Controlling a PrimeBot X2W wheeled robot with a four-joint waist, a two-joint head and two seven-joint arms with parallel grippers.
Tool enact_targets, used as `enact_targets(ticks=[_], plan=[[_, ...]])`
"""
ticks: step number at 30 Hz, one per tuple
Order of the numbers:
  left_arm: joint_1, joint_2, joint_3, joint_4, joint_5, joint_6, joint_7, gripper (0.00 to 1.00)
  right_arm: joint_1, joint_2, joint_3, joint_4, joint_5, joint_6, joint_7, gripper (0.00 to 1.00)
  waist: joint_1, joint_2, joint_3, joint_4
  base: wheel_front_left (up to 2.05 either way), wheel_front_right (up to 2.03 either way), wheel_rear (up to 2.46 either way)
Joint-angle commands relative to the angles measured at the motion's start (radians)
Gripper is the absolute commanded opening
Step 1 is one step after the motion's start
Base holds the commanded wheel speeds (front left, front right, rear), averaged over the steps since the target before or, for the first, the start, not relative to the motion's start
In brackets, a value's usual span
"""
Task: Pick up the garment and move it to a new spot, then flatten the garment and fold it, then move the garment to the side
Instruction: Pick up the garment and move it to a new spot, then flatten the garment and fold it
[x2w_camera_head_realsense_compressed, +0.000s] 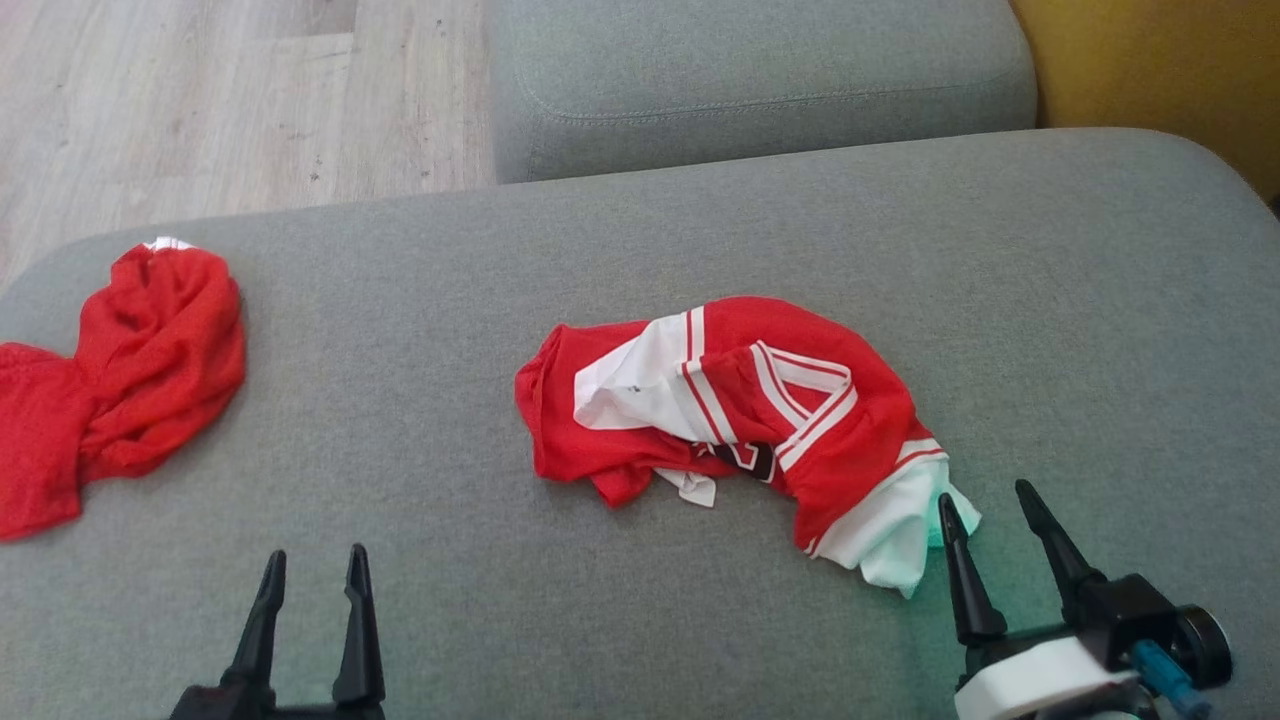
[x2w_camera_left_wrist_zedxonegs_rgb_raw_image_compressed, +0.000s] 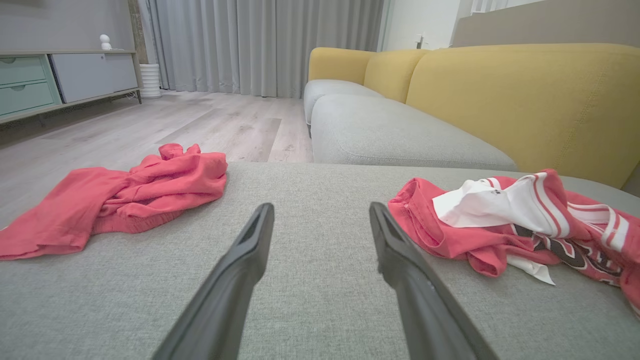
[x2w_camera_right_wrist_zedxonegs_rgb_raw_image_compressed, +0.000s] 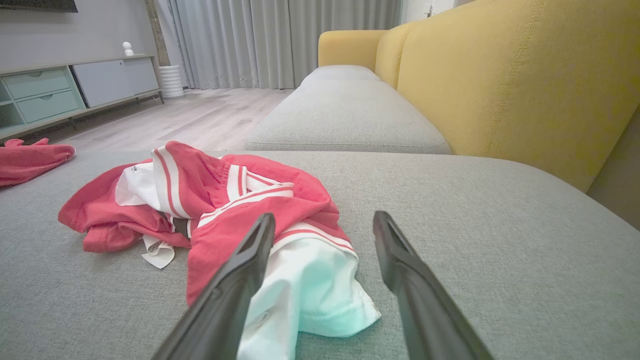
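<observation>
1. Far left on the grey woven sofa seat (x2w_camera_head_realsense_compressed: 420, 260) lies a plain red crumpled garment (x2w_camera_head_realsense_compressed: 130, 370), bunched into a soft heap with one end trailing toward the seat's left edge; it is well apart from both grippers
2. The left gripper (x2w_camera_head_realsense_compressed: 316, 552) hovers over bare cushion between the two heaps, its two dark fingers spread wide with nothing between them
3. Near the middle of the seat is the red-and-white striped mesh jersey (x2w_camera_head_realsense_compressed: 740, 400), which I take to be the task's garment because the right arm is at it. It is crumpled and partly turned over on itself, with a white panel folded across the top and a dark printed patch showing underneath
4. It looks light, thin and limp, so it should sag from any single pinch, and the mesh may slide through smooth fingers. It has no stiffness to rely on and nothing fragile. A doubled or banded part should give the firmest bite, such as the striped trim or the white hem (x2w_camera_head_realsense_compressed: 900, 540) at its near right end. A pinch on loose single cloth would likely drag the heap rather than lift it
5. The right gripper (x2w_camera_head_realsense_compressed: 984, 492) is just beside that white hem, jaws wide apart and holding nothing. In the right wrist view the hem lies under and between the fingers, though I cannot tell whether either finger touches it
6. Far right rises the mustard-yellow upholstered backrest (x2w_camera_head_realsense_compressed: 1150, 60), away from the work
</observation>
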Motion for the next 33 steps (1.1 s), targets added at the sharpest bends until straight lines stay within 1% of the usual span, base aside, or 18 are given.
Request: enact_targets(ticks=[1, 10, 17, 22, 28, 30, 33], plan=[[-0.031, -0.003, 0.040, -0.026, 0.011, -0.004, -0.011, 1.00, -0.036, -0.005, 0.023, -0.026, 0.007, 0.008, -0.011, 1.00, 0.0000, 0.0000, 0.000, 0.000, 0.00, 0.00, 0.00], [-0.037, -0.006, 0.043, -0.021, 0.005, -0.013, -0.011, 1.00, -0.040, -0.005, 0.030, -0.027, 0.012, 0.008, -0.011, 1.00, 0.0000, 0.0000, 0.003, -0.002, 0.00, 0.00, 0.00], [-0.043, -0.006, 0.026, -0.031, -0.003, -0.006, -0.011, 1.00, -0.045, -0.005, 0.032, -0.030, 0.011, 0.008, -0.011, 1.00, 0.0000, 0.0000, 0.008, -0.008, 0.00, 0.00, 0.00], [-0.064, -0.006, -0.008, -0.038, -0.009, -0.018, -0.011, 1.00, -0.055, -0.005, 0.043, -0.034, 0.011, 0.008, -0.011, 1.00, 0.0000, 0.0000, 0.015, -0.027, 0.00, 0.00, 0.00], [-0.189, -0.006, -0.135, -0.012, -0.029, -0.048, -0.011, 1.00, -0.090, -0.005, 0.080, -0.047, 0.021, 0.008, -0.011, 1.00, 0.0000, 0.0000, 0.046, -0.089, 0.00, 0.00, 0.00], [-0.246, -0.006, -0.186, 0.021, -0.038, -0.053, -0.011, 1.00, -0.104, -0.005, 0.093, -0.055, 0.027, 0.008, -0.011, 1.00, 0.0000, 0.0000, 0.061, -0.116, 0.00, 0.00, 0.00], [-0.339, -0.006, -0.270, 0.106, -0.083, -0.058, -0.005, 1.00, -0.122, -0.005, 0.111, -0.068, 0.038, 0.008, -0.011, 1.00, 0.0000, 0.0000, 0.092, -0.157, 0.00, 0.00, 0.00]])
